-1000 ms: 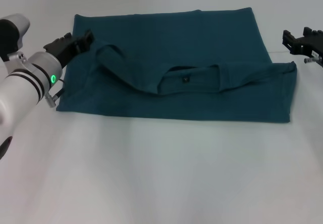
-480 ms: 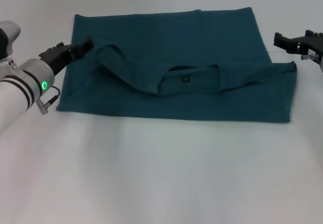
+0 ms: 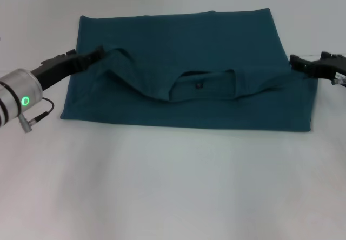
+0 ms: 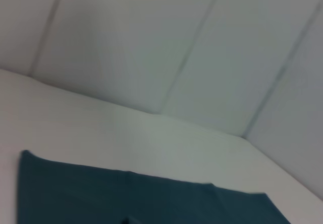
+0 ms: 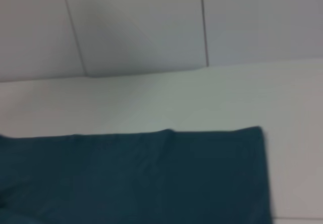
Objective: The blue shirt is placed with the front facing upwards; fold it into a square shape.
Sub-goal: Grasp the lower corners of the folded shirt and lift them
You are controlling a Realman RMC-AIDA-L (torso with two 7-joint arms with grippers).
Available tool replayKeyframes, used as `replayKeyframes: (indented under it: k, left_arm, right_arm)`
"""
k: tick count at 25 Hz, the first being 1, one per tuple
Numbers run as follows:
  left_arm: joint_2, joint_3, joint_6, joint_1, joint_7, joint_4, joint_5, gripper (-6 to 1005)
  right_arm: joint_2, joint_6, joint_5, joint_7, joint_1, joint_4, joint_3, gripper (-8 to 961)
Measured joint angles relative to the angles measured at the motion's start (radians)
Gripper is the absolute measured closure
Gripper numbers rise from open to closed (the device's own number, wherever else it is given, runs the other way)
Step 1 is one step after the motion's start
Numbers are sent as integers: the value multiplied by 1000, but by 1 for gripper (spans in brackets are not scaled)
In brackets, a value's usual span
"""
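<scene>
Reaching in from both sides, the left gripper [image 3: 86, 57] and right gripper [image 3: 297, 63] are hovering over the blue shirt [image 3: 184, 67], which is lying half-folded on the table [image 3: 173, 186]. Neither claw is clamped. Both should grip matching corners evenly, I judge.

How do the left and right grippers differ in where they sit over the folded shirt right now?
The left gripper reaches in from the shirt's left side, its tip over the folded sleeve of the dark teal-blue cotton T-shirt; much of its silver arm shows. The right gripper sits at the shirt's right edge, with only its black end in view. Both are black and level with the fold line on the white table.
</scene>
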Motion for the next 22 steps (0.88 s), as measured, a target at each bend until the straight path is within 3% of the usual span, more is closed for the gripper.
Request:
replayKeyframes:
  k: [9, 22]
  left_arm:
    - [77, -7, 107, 7, -224, -11, 319, 148]
    - [90, -47, 103, 0, -348, -61, 609, 150]
  right_arm:
    - [3, -244, -118, 162, -109, -157, 8, 22]
    - [4, -410, -177, 199, -123, -192, 82, 21]
